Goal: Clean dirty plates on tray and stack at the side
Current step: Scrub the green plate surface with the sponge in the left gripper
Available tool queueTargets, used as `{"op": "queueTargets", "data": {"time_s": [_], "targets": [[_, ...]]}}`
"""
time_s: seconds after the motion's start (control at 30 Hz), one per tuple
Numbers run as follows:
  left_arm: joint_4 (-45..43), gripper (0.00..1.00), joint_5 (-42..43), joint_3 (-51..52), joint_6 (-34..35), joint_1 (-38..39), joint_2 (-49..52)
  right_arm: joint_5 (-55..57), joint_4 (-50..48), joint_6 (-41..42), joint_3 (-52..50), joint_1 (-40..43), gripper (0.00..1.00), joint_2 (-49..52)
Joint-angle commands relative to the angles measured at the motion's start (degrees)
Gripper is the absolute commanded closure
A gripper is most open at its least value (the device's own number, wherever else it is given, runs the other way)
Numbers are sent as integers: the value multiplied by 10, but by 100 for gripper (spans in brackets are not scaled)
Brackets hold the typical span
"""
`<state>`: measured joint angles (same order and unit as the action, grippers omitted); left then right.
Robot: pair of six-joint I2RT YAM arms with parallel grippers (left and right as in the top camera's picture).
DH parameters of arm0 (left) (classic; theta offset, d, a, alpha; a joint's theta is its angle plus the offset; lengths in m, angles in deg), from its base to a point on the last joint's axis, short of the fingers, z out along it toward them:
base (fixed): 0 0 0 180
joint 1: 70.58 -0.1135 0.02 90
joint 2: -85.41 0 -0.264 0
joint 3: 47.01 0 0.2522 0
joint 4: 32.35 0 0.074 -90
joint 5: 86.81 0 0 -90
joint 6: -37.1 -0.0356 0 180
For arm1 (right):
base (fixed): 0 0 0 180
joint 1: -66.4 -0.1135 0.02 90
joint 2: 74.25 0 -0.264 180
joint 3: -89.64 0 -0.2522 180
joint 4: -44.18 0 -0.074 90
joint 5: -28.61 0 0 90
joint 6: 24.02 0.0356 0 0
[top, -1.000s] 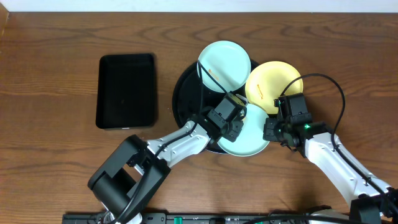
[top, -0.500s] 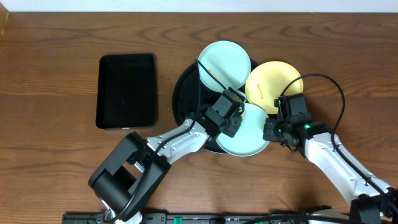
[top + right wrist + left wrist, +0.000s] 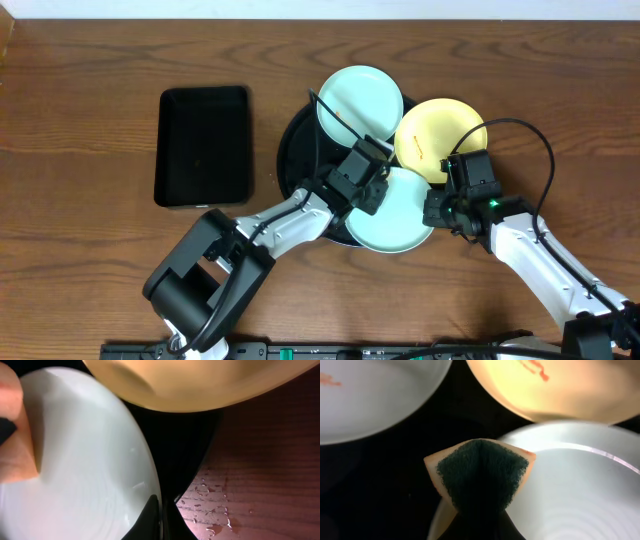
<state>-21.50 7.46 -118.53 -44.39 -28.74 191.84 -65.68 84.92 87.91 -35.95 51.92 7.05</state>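
Brown wood-grain desk (image 3: 100, 290) is carrying two black trays and three round shallow plates. One rectangular tray (image 3: 203, 145) with a low rim is lying at the left, well apart from the rest. One round tray (image 3: 296, 160), glossy with a raised rim, is sitting at the centre and holding all three plates. These are a far mint plate (image 3: 360, 98), a yellow plate (image 3: 440, 135) hanging over the right rim, and a near mint plate (image 3: 400, 218) hanging over the near rim. Reddish-brown smudges are showing on the far mint plate and the yellow plate.

The left gripper (image 3: 370, 192) is pinching one sponge (image 3: 480, 472), its fingers narrowed on it. The sponge is folded, with pale orange foam around a rough dark green pad, and is touching the near mint plate at its left edge. The right gripper (image 3: 161, 516) is clamping the near mint plate's right rim, fingers drawn narrow on it. Water droplets (image 3: 215, 512) are glistening on the desk just beside the round tray.
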Motion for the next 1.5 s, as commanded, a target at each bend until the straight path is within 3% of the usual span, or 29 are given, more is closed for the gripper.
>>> {"op": "queueTargets", "data": {"time_s": [0.0,0.57,0.67,0.93,1.17,1.33,1.47], "targets": [[-2,92,-9,5,-12,-4,11,-6,0,3,-4,2,99,2],[-44,92,-9,5,-14,-4,16,-6,0,3,-4,2,99,2],[-71,92,-9,5,-45,-4,13,-6,0,3,-4,2,99,2],[-130,92,-21,5,-64,-9,-91,-6,0,3,-4,2,99,2],[-55,92,-38,5,-49,-6,-147,-6,0,3,-4,2,99,2],[34,92,-35,7,-33,-2,-118,-6,-1,3,-4,2,99,2],[31,93,-35,21,-33,10,-87,-6,-2,3,-4,2,99,2]]}}
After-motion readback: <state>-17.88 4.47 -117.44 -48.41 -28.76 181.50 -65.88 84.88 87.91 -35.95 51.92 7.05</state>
